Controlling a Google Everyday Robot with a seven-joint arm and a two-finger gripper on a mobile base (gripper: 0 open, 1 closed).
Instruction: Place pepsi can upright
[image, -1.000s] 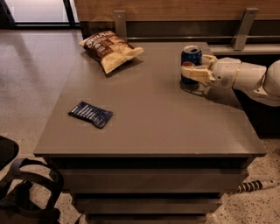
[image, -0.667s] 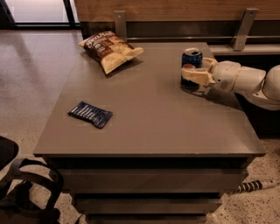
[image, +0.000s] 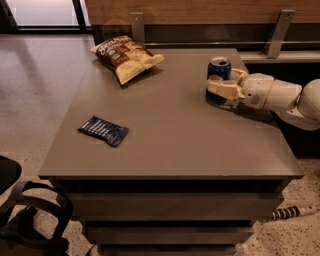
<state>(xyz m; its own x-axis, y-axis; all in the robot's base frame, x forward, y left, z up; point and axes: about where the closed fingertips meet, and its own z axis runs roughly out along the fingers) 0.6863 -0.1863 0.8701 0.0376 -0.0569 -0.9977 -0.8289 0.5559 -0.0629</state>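
The pepsi can (image: 219, 66), dark blue with a silver top, stands upright at the table's far right. My gripper (image: 221, 83) reaches in from the right on a white arm (image: 280, 95). Its cream fingers (image: 222, 90) are closed around the can's lower half, one in front and one behind. The can's base is at the tabletop (image: 175, 130); I cannot tell whether it touches.
A brown chip bag (image: 125, 56) lies at the far left of the table. A flat dark-blue snack packet (image: 103, 130) lies near the front left. A wooden wall rail with metal brackets (image: 277, 32) runs behind the table. A black chair (image: 30, 220) stands at the lower left.
The can and gripper have sunk very slightly toward the tabletop. Everything else is unmoved.
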